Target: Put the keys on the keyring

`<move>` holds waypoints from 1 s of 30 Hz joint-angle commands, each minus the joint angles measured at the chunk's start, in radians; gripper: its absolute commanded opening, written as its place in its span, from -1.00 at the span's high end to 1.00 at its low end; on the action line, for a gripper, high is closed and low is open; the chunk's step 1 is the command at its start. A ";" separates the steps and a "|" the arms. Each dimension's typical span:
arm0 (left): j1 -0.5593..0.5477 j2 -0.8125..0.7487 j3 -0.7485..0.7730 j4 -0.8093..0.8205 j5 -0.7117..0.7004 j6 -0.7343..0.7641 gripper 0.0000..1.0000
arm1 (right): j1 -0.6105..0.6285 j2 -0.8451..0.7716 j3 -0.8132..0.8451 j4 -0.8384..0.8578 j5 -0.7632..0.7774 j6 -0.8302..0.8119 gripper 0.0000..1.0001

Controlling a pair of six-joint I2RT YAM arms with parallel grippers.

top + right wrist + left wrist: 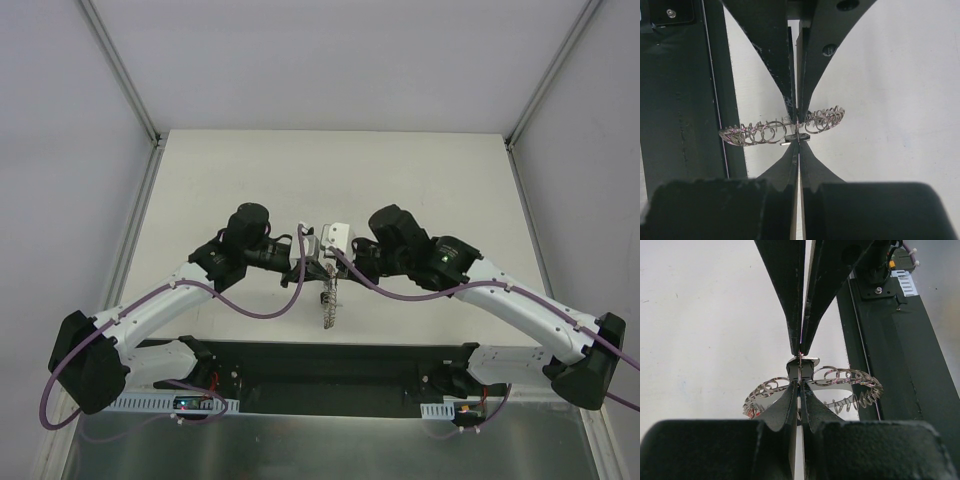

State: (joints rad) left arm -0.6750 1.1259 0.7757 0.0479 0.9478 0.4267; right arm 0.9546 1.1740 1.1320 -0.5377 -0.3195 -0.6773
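Note:
The keyring (pixel 328 306) hangs on edge between my two grippers, well above the table. In the left wrist view it is a grey ring with wiry silver loops (pixel 850 377) and a red tag at its left. My left gripper (pixel 799 386) is shut on its rim; it also shows in the top view (pixel 308 264). My right gripper (pixel 798 143) is shut tip to tip against it, with a tiny black key (pixel 799 136) and a thin wire loop at its tips. That key shows in the left wrist view (pixel 803 365) too. A second key is out of view.
The white table (pixel 330 180) stretches behind the grippers. The black base plate (pixel 320 365) lies in front of the ring, and shows at the right of the left wrist view (pixel 900 370). Grey enclosure walls with metal posts (pixel 120 70) flank the table.

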 commanded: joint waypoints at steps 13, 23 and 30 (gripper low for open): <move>-0.017 0.000 0.062 0.152 -0.006 -0.117 1.00 | 0.041 -0.002 -0.006 0.038 0.037 -0.028 0.98; -0.017 -0.006 0.059 0.162 0.025 -0.126 1.00 | 0.042 0.009 -0.006 0.033 0.045 -0.027 0.97; -0.018 -0.009 0.054 0.173 0.025 -0.150 1.00 | 0.044 0.012 -0.005 0.033 0.043 -0.028 0.98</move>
State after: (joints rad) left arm -0.6750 1.1332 0.7776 0.0902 0.9184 0.3096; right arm 0.9836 1.1740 1.1309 -0.5346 -0.2653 -0.6933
